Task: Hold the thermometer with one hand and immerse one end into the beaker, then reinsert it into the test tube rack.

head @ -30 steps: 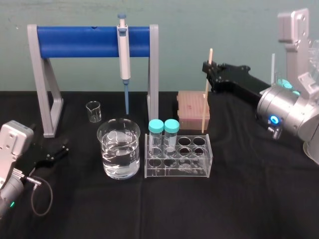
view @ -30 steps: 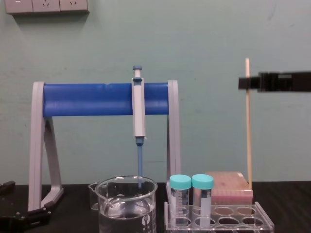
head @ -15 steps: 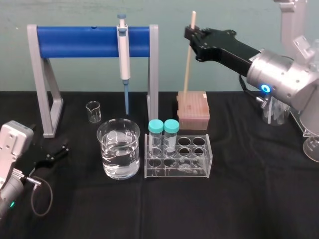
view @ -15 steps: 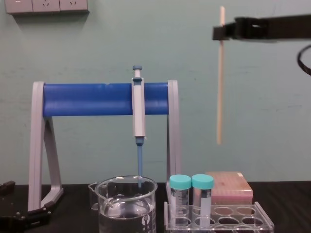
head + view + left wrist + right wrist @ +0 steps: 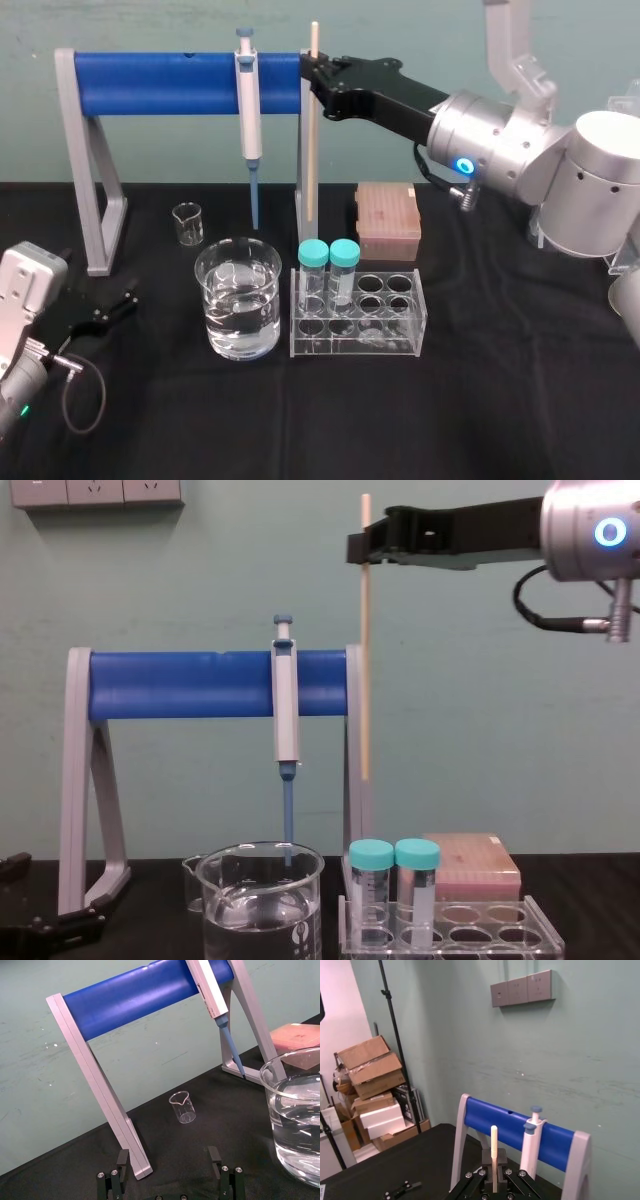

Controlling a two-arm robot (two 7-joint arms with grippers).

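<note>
the left gripper (image 5: 168,1155) rests low on the table, far to the left, with its two fingers wide apart and nothing in them. the right gripper (image 5: 312,72) is up high and pinches the thermometer (image 5: 311,140) tight near its top. a short bit of the stick pokes up above the fingers, and the rest hangs straight down under them. its low end is in the air and touches nothing. the beaker (image 5: 215,300), part full of water, stands far below this gripper and to its left. the test tube rack (image 5: 400,340) stands far below it too, from about under it out to its right. all of it stands on a black table (image 5: 500,400) in front of a green wall (image 5: 200,570) with wall sockets (image 5: 95,490) up high. the stand (image 5: 160,83) with the blue bar is off to the gripper's left, and its right leg is very close to the stick. i cannot tell if they touch. the small beaker (image 5: 187,223) is low down to the left, past the pipette (image 5: 247,100) that hangs from the bar. two capped tubes (image 5: 328,255) stand in the rack's left holes, under the stick's low end. the pink box (image 5: 387,222) sits low to the gripper's right, behind the rack.
</note>
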